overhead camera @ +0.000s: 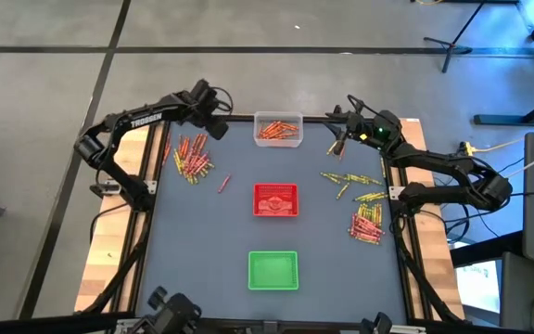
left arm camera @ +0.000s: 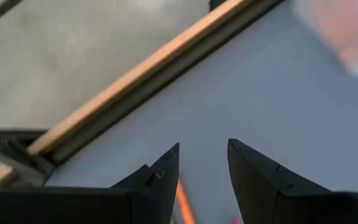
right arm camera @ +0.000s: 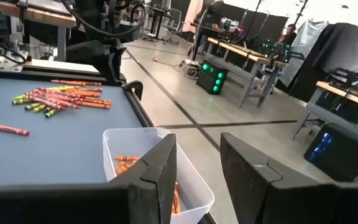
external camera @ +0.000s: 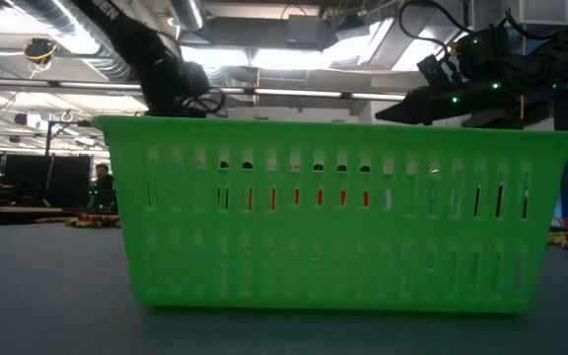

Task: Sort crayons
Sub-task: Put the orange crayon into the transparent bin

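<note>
Crayons lie in two heaps on the grey table: one at the far left (overhead camera: 191, 156) and one at the right (overhead camera: 367, 223), with loose ones (overhead camera: 346, 181) and a lone red one (overhead camera: 223, 183). Orange crayons (overhead camera: 278, 130) fill the clear tray (overhead camera: 278, 119) at the far edge. My left gripper (overhead camera: 219, 123) is open above the table beside the left heap; an orange crayon (left arm camera: 183, 202) shows low between its fingers, and I cannot tell whether it touches them. My right gripper (overhead camera: 339, 141) is open just right of the clear tray (right arm camera: 194, 186), its gap (right arm camera: 197, 168) empty.
A red tray (overhead camera: 275, 199) stands mid-table and a green tray (overhead camera: 273, 270) near the front edge; the green tray (external camera: 333, 212) fills the low view. Wooden rails (overhead camera: 146, 158) border the table. Open grey surface lies between the trays and the heaps.
</note>
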Robot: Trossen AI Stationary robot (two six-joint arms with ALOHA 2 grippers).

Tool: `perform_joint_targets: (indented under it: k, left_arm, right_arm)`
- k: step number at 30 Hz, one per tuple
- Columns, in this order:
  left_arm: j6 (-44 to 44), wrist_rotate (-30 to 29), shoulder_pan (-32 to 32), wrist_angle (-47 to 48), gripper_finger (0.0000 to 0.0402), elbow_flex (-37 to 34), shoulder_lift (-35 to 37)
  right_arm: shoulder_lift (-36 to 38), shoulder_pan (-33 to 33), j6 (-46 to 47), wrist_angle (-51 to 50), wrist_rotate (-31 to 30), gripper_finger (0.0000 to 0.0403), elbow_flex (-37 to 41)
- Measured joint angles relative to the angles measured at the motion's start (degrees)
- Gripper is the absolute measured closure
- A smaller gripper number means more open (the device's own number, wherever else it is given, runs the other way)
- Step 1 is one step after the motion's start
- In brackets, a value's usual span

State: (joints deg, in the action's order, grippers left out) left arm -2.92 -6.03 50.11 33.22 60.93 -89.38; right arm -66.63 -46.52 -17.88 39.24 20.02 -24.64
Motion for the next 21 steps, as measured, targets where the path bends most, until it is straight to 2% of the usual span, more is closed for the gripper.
perform_joint_targets:
  k: [7,10,13,21]
  left_arm:
    - [-7.43,0.26,0.79,1.29,0.028,-2.38,0.07]
    - [-9.05,3.52,0.79,2.28,0.028,-2.47,0.05]
    - [-11.33,4.21,0.72,2.9,0.028,-2.47,-1.16]
    - [-11.54,4.12,0.79,5.32,0.028,-2.47,-5.53]
  right_arm:
    - [0.0,0.0,-0.42,-0.28,-0.38,0.0279,0.0]
    - [0.0,0.0,0.04,-0.3,-0.38,0.0279,0.0]
    - [0.0,0.0,1.0,-0.3,-0.38,0.0279,0.0]
    - [0.0,0.0,1.09,-1.35,-0.34,0.0279,0.0]
